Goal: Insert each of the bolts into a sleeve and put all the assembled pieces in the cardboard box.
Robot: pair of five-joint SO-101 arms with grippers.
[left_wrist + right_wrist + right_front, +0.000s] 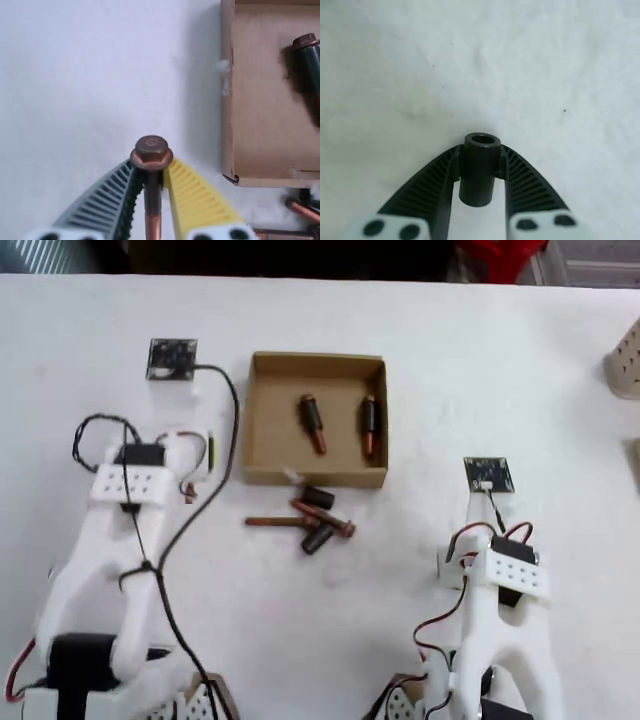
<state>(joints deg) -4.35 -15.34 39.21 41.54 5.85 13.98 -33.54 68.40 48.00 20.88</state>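
Left gripper [152, 167] clamps copper bolt [152, 150], head outermost. Right gripper [480, 152] clamps black sleeve [478, 172], bore open outward. The 2 parts sit well apart, sleeve to bolt's right.

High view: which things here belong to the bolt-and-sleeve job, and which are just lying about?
Job: cardboard box; two assembled pieces inside; two loose bolts and two loose sleeves beside it; bolt in left gripper; sleeve in right gripper.
Part of the arms, not lying about: two circuit boards; black cable.
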